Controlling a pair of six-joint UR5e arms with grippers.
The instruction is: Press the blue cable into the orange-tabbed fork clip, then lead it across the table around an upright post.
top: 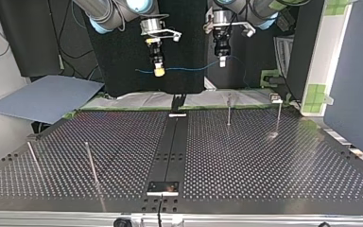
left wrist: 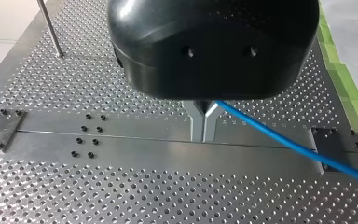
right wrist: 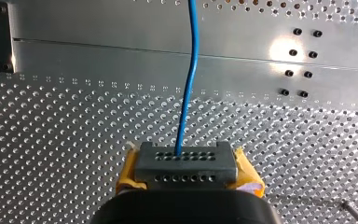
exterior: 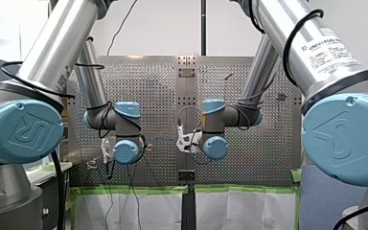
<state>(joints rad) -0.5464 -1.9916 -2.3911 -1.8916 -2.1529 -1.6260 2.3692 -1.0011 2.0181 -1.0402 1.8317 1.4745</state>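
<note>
Top view: thin blue cable hangs in the air as a short span between both grippers, well above the perforated metal table, out at its far edge. My right gripper, yellow pads, is closed on it; the right wrist view shows the cable leaving straight from between the pads. My left gripper, black with metal fingers, has its tips pressed together with the cable coming out up near the finger roots. I read that as a clamp, but a shallow one. Risk 1: smooth metal on a thin round cable, so any pull from the other arm and it slides or pops out. Risk 2: if the arms move out of sync, the span goes taut and one grip lets go, or it goes slack and the loop snags a thin upright steel post. Risk 3: can't find the orange-tabbed fork clip in any view, so the descent is blind until it's located.
</note>
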